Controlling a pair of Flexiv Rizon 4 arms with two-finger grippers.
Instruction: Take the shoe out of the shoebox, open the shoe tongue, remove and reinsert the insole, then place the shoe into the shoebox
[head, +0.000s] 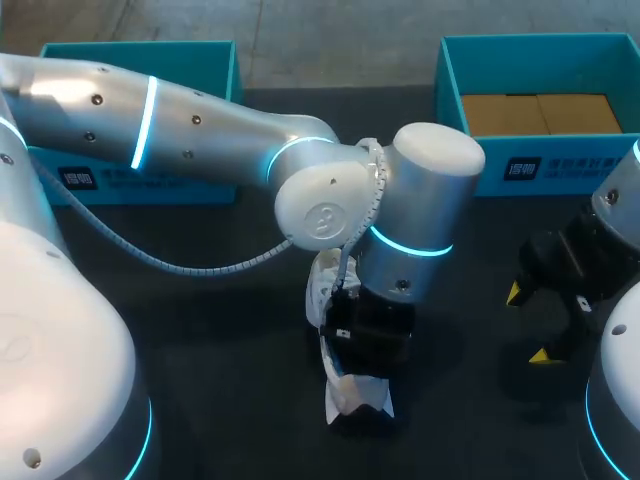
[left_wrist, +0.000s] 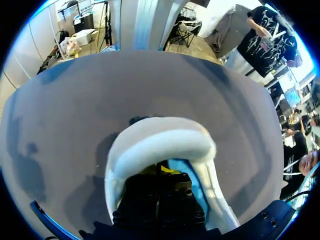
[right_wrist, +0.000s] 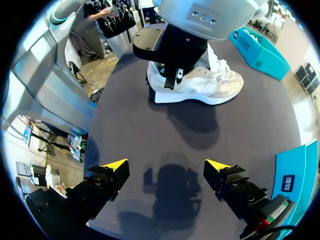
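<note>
Left arm (head: 200, 120) covers the shoe (right_wrist: 220, 85) mid-table; spread right fingers (right_wrist: 116, 165) stand clear.

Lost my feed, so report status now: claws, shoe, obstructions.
Left claw down inside shoe, grip unseen. Right claw open, empty, apart from shoe. Shoe on table, outside shoebox, blue insole showing. No obstruction seen.

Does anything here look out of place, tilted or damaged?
Nothing stands out. The white shoe stands upright on the table, the left hand sits in its opening, and the right hand hangs open, apart from it.
</note>
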